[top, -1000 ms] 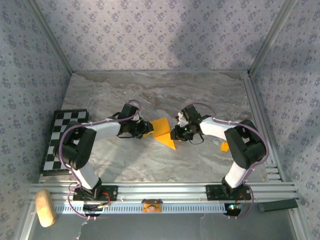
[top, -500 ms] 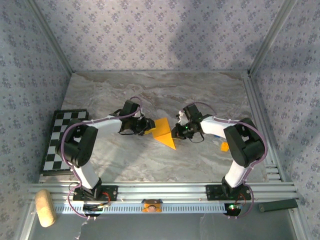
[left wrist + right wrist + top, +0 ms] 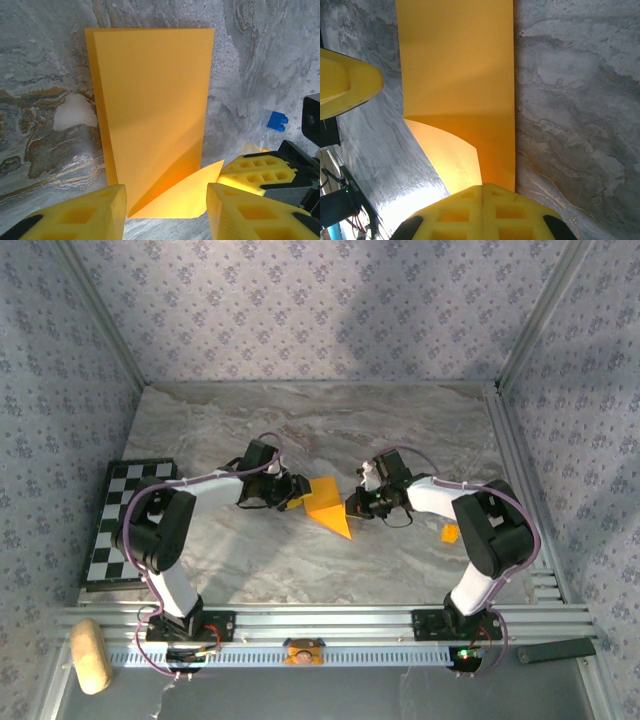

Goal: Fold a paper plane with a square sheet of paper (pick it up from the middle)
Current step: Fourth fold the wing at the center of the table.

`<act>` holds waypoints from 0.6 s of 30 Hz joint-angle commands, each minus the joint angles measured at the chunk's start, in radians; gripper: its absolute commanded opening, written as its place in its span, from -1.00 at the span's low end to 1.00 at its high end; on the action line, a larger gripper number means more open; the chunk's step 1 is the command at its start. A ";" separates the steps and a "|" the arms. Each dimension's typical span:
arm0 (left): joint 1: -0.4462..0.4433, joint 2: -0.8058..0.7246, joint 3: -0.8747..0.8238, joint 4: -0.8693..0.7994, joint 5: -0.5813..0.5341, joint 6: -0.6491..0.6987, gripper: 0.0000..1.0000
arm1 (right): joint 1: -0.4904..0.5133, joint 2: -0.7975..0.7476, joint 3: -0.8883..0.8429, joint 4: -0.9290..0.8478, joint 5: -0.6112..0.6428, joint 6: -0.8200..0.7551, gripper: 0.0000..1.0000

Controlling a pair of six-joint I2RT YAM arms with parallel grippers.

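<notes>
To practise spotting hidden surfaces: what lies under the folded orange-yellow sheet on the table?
The marble table shows beside the sheet, which lies on it. A lower layer curls up at the right gripper. Whatever the paper covers cannot be seen.

Chequered board (image 3: 122, 530) lies left, tiny orange bit (image 3: 450, 533) right, on marble table (image 3: 300, 420).

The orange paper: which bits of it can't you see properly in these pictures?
Right wrist view: the paper runs off the top edge, and its near end goes under the shut right gripper, so any pinch is hidden.
Top view: the folds are too small to read.
Left wrist view: the top flap hides the layers under it.
</notes>
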 commanded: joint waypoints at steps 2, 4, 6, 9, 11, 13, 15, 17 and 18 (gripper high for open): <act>0.005 0.027 0.012 0.019 0.034 -0.014 -0.03 | -0.012 -0.027 -0.017 0.030 -0.033 0.024 -0.98; 0.006 0.035 0.014 0.030 0.042 -0.023 -0.01 | -0.012 -0.026 -0.017 0.032 -0.034 0.024 -0.98; 0.005 0.043 0.014 0.037 0.042 -0.034 0.00 | -0.015 -0.025 -0.018 0.030 -0.029 0.025 -0.99; 0.006 0.053 0.017 0.038 0.040 -0.041 0.00 | -0.016 -0.021 -0.023 0.039 -0.028 0.030 -0.98; 0.005 0.058 0.017 0.045 0.040 -0.047 -0.01 | -0.017 -0.018 -0.022 0.040 -0.028 0.030 -0.98; 0.005 0.063 0.017 0.053 0.039 -0.054 -0.01 | -0.018 -0.014 -0.023 0.041 -0.029 0.030 -0.99; 0.006 0.071 0.018 0.062 0.045 -0.060 -0.02 | -0.018 -0.014 -0.023 0.041 -0.025 0.032 -0.99; 0.006 0.078 0.022 0.071 0.053 -0.062 -0.06 | -0.018 -0.016 -0.026 0.045 -0.025 0.035 -0.99; 0.005 0.082 0.024 0.073 0.056 -0.063 -0.07 | -0.018 -0.015 -0.026 0.047 -0.026 0.036 -0.99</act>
